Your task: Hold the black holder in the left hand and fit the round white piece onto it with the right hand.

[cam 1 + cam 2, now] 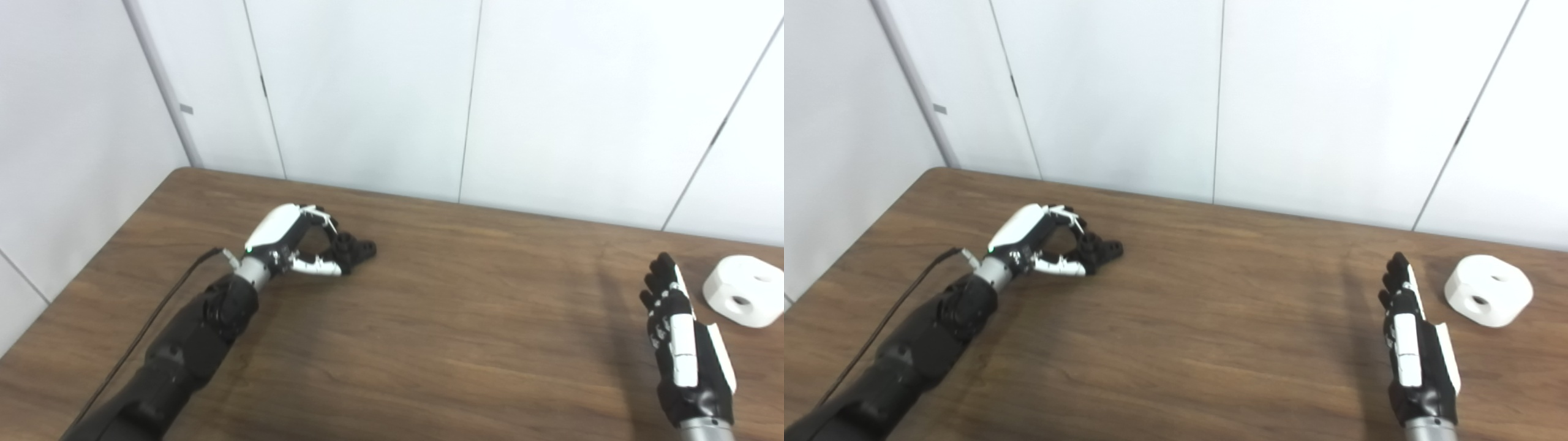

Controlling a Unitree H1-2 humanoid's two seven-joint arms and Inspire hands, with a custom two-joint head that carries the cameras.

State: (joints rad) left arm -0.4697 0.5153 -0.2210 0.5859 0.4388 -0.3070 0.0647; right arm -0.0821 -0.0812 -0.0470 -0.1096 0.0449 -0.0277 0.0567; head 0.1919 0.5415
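Note:
The black holder (358, 248) lies on the brown table (465, 318) at the left of middle. My left hand (293, 240) curls over it, with fingers and thumb closed on its near end; the part inside the grip is hidden. The round white piece (744, 290), with two holes in it, rests on the table at the far right. My right hand (680, 331) stands edge-up just left of the white piece, fingers straight and apart, holding nothing and not touching it.
White wall panels (367, 92) rise right behind the table's far edge. A black cable (165, 300) runs along my left forearm. Bare wood lies between the two hands.

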